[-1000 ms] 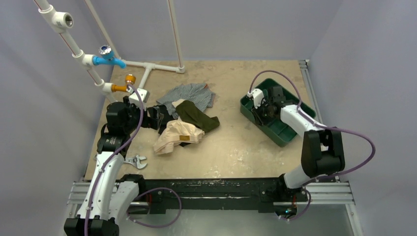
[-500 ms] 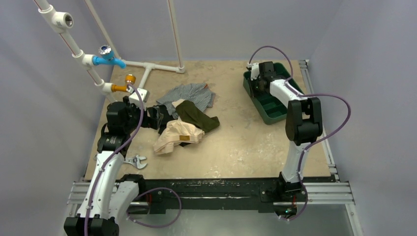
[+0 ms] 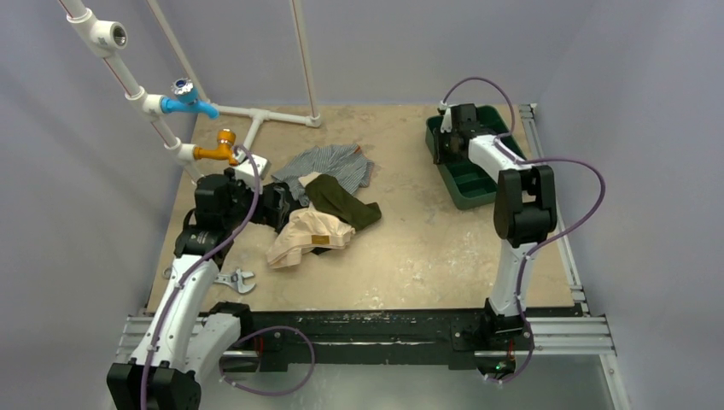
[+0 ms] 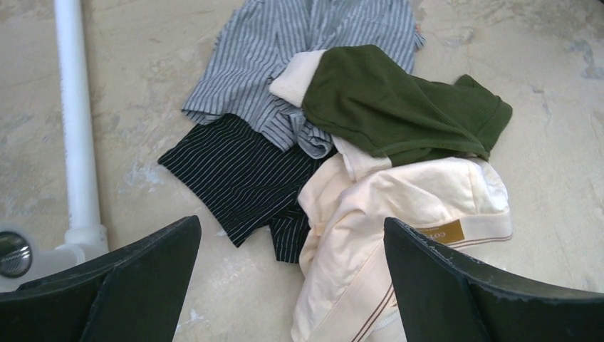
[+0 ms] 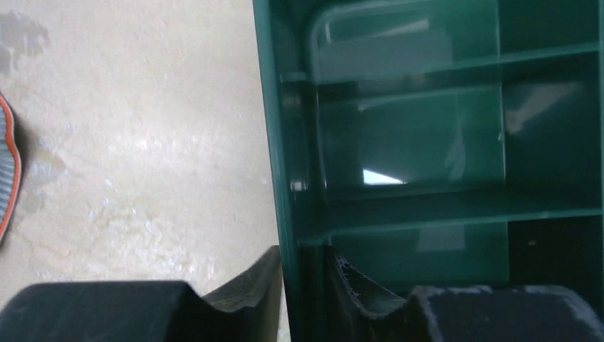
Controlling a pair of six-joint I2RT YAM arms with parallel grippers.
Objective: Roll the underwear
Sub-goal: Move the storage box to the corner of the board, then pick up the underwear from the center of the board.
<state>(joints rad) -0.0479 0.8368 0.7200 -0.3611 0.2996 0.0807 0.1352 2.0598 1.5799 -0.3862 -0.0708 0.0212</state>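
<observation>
The pale peach-beige cloth underwear (image 3: 309,235) lies crumpled at 7 o'clock from the olive-green garment (image 3: 343,202). The left gripper (image 4: 292,285) hangs at its 10 o'clock, jaws spread wide. At the table's 2 o'clock, the right gripper (image 5: 305,262) is clenched on the dark green plastic tray (image 5: 271,107), on its wall.

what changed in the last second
The right gripper, fingers clamped on the wall of the green tray, dragged it toward the far right corner. The left gripper, open, edged slightly forward. The underwear and other garments stayed put.
</observation>
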